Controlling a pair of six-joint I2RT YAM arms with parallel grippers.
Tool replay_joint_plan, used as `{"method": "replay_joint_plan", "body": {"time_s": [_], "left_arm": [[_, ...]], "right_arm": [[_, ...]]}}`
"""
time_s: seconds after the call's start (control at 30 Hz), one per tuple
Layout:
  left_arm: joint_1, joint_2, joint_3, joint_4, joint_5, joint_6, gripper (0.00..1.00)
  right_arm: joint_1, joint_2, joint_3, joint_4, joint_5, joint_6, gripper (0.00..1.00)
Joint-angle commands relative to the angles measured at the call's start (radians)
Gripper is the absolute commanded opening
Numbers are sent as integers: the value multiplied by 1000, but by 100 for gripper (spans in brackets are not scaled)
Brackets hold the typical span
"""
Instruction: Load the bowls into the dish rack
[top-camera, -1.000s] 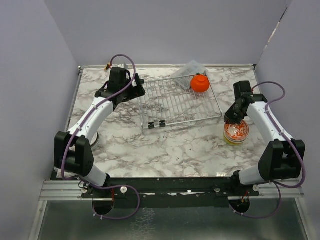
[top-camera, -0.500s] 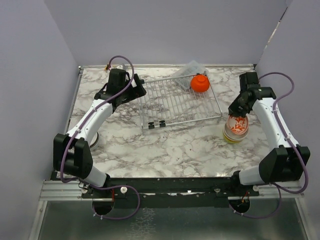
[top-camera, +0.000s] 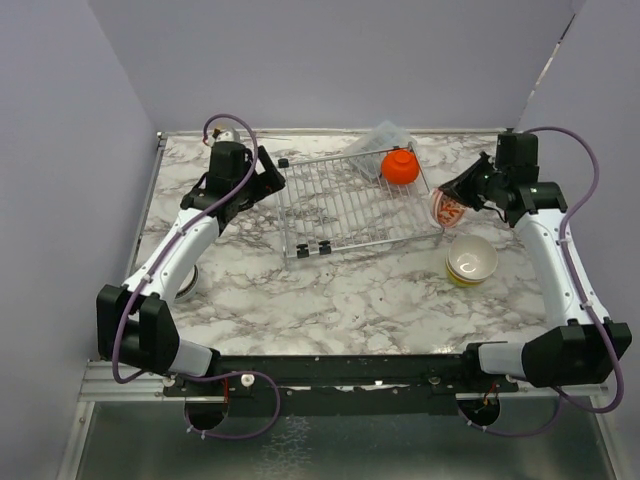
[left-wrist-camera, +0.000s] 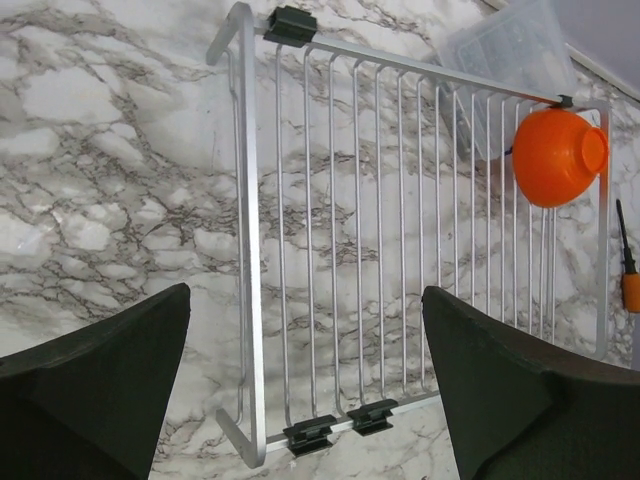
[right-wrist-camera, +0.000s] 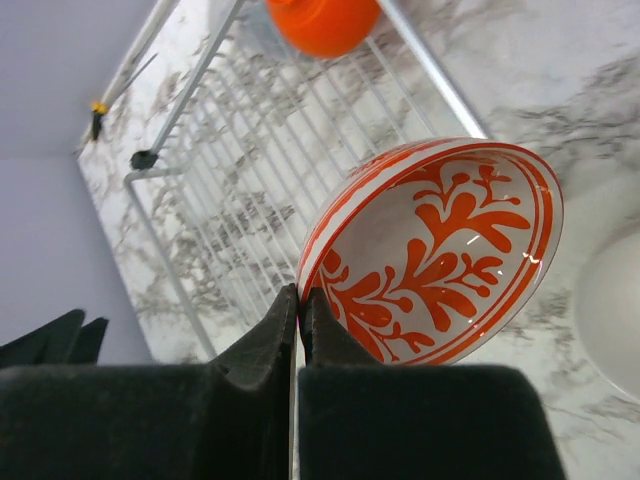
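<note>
My right gripper (top-camera: 462, 199) is shut on the rim of the white bowl with red pattern (top-camera: 447, 208), (right-wrist-camera: 440, 250) and holds it tilted in the air by the right edge of the silver wire dish rack (top-camera: 330, 205), (right-wrist-camera: 255, 130). An orange bowl (top-camera: 400, 166), (left-wrist-camera: 558, 156), (right-wrist-camera: 322, 22) sits upside down on the rack's far right corner. A stack of bowls (top-camera: 471, 262), white on top and lime-yellow beneath, stands on the table right of the rack. My left gripper (top-camera: 262, 178) is open and empty above the rack's (left-wrist-camera: 250, 250) left end.
A clear plastic box (top-camera: 381, 138) lies behind the rack. A small orange-handled screwdriver (left-wrist-camera: 628, 270) lies past the rack's right side. A bowl (top-camera: 190, 279) partly hidden by my left arm sits at the table's left. Purple walls close in three sides.
My right gripper has lifted the red-patterned bowl off the stack and carried it up and left to the rack's right edge. My left gripper has shifted slightly left.
</note>
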Motion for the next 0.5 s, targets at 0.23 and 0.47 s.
{"method": "replay_joint_plan", "body": {"time_s": [0.23,0.47], "left_arm": [[6,-34,-174,117,-76,-96,96],[6,-2,-170,126,-71,-60,90]], "right_arm": [[149,133,-118,591,-266,80,1],[203,313,-114,832,-361,134,1]]}}
